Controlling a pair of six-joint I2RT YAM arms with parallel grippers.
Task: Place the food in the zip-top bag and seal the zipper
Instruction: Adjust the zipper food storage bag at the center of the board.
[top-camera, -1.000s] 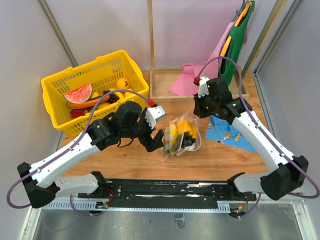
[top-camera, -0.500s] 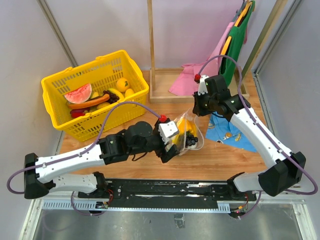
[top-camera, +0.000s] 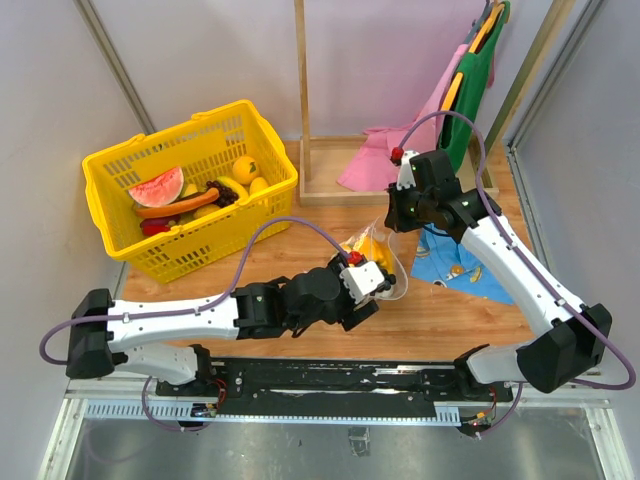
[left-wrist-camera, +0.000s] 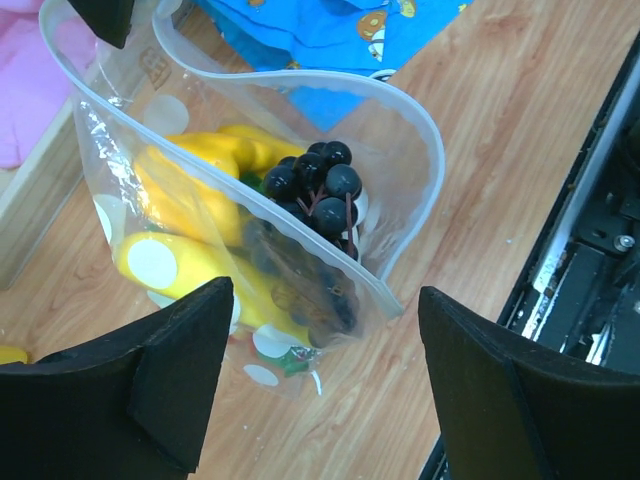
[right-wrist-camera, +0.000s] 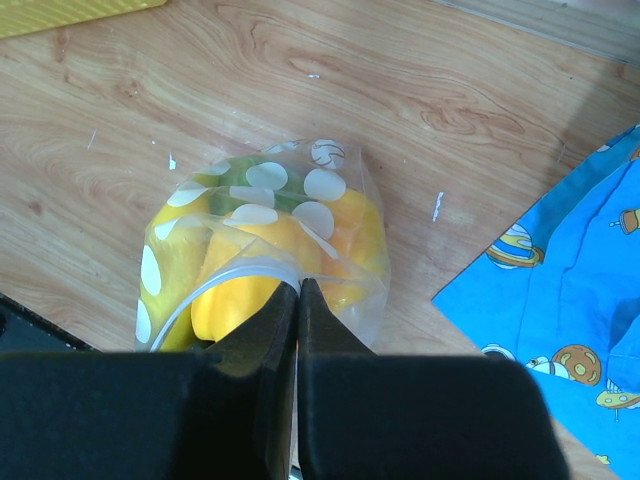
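Observation:
The clear dotted zip-top bag (top-camera: 385, 262) stands on the table with its mouth open. It holds a yellow pepper (left-wrist-camera: 190, 185), a banana (left-wrist-camera: 165, 265), dark purple grapes (left-wrist-camera: 320, 185) and something green (right-wrist-camera: 235, 175). Its white zipper strip (left-wrist-camera: 425, 130) curves open around the mouth. My right gripper (right-wrist-camera: 298, 288) is shut on the bag's mouth edge at the far end and holds it up. My left gripper (left-wrist-camera: 325, 385) is open and empty, hovering over the bag's near corner, with its fingers (left-wrist-camera: 175, 370) on either side of it and not touching.
A yellow basket (top-camera: 120, 165) with more toy food stands at the back left. A blue patterned cloth (top-camera: 455, 262) lies right of the bag. A wooden frame (top-camera: 320, 190) and pink cloth (top-camera: 375, 165) are behind. The black base rail (left-wrist-camera: 600, 250) runs near the bag.
My left arm has swung right, from the bag's left side to over its near corner. The right gripper has kept its hold and barely moved.

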